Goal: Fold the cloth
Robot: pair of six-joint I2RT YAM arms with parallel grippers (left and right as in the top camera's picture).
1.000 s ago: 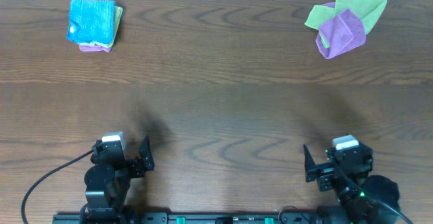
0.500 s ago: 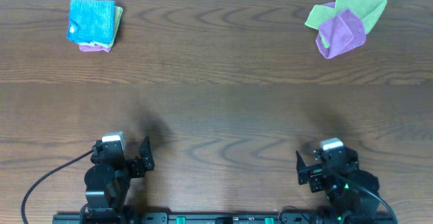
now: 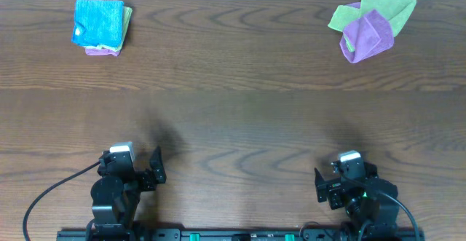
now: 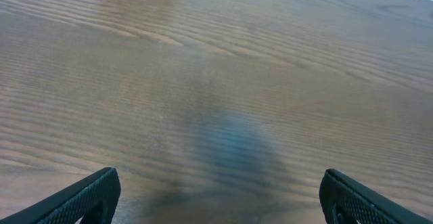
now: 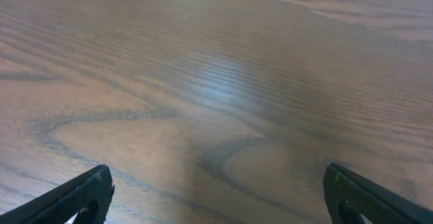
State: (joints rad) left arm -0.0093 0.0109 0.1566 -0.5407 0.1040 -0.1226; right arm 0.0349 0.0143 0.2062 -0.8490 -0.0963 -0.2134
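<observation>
Overhead, right gripper [image 3: 321, 186] shifted left and back from a second ago, left gripper [image 3: 155, 170] unmoved; the cloth [image 3: 98, 19] folded square atop a green-and-purple stack [image 3: 109, 49], far-left corner of the table [image 3: 233, 110]. Left wrist: fingers [image 4: 81, 197] spread wide over bare wood. Right wrist: likewise wide apart, gripping nothing

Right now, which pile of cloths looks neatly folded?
The left pile, topped by the blue cloth: squared and stacked. The right pile, green and purple, lies crumpled.
</observation>
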